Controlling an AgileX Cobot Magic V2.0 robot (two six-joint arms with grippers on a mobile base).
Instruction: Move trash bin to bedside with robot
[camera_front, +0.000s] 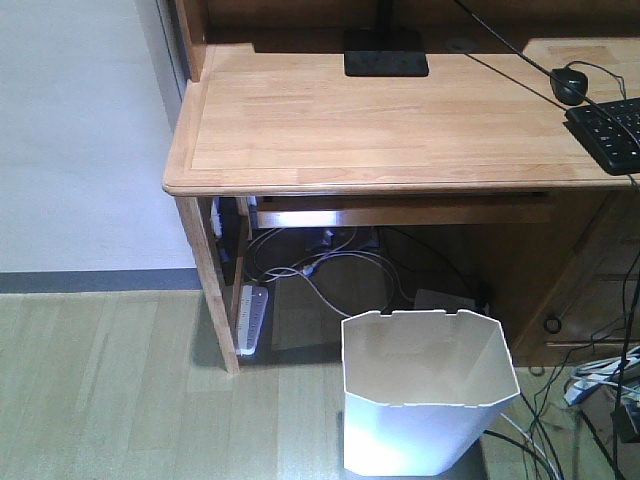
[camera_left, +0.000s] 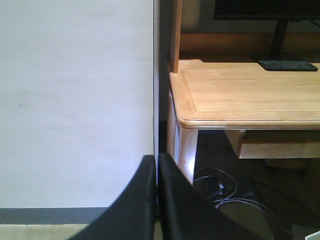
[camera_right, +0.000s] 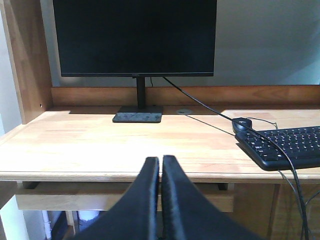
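White bin (camera_front: 430, 400) stands by the bench (camera_front: 350, 130), not yet grasped; your left pincer (camera_left: 155, 161) and right pincer (camera_right: 160, 161) are closed, empty; no bed seen.

A light wooden desk (camera_front: 400, 120) stands beside a pale wall (camera_front: 70, 130) with a dark grey baseboard (camera_front: 90, 280), on pale plank floor (camera_front: 100, 400). A black monitor (camera_right: 135, 37) sits at the desk's back edge, a keyboard (camera_right: 290, 145) near its right edge; a power strip (camera_front: 252, 315) lies underneath.
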